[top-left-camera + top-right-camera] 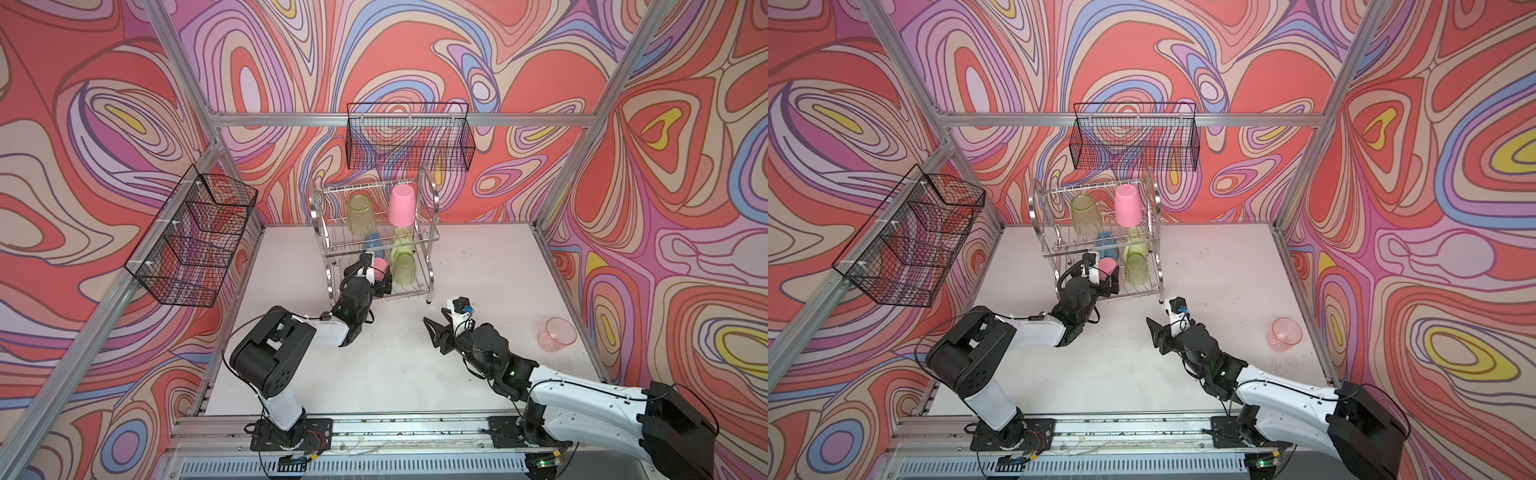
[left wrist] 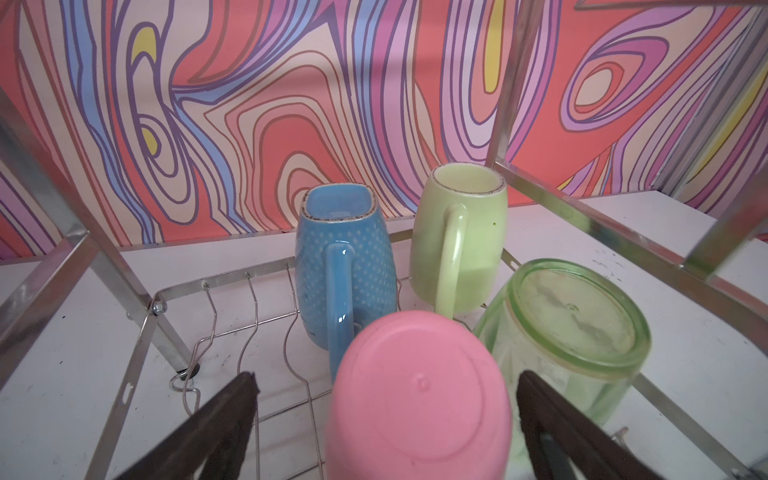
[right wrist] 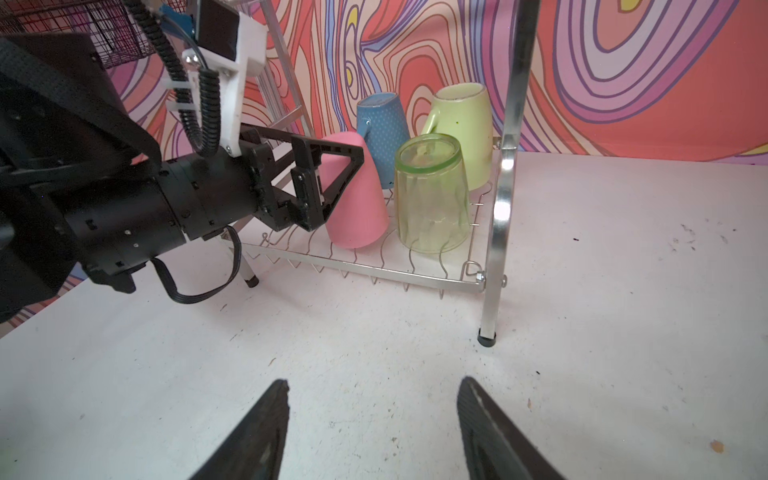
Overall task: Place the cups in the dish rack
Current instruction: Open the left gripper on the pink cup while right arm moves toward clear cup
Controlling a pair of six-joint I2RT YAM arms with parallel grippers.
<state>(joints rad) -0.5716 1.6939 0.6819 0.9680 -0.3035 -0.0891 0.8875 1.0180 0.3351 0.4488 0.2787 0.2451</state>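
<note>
Your left tool (image 2: 387, 376) is open wide, one finger on each side of a pink cup (image 3: 365, 208) that sits upside down on the bottom shelf of the rack (image 3: 505, 187). Your right tool (image 3: 374, 383) is open too, over the counter (image 1: 395, 365) at 5 o'clock from the rack. A clear pink cup (image 1: 557, 334) sits at its 3 o'clock.
</note>
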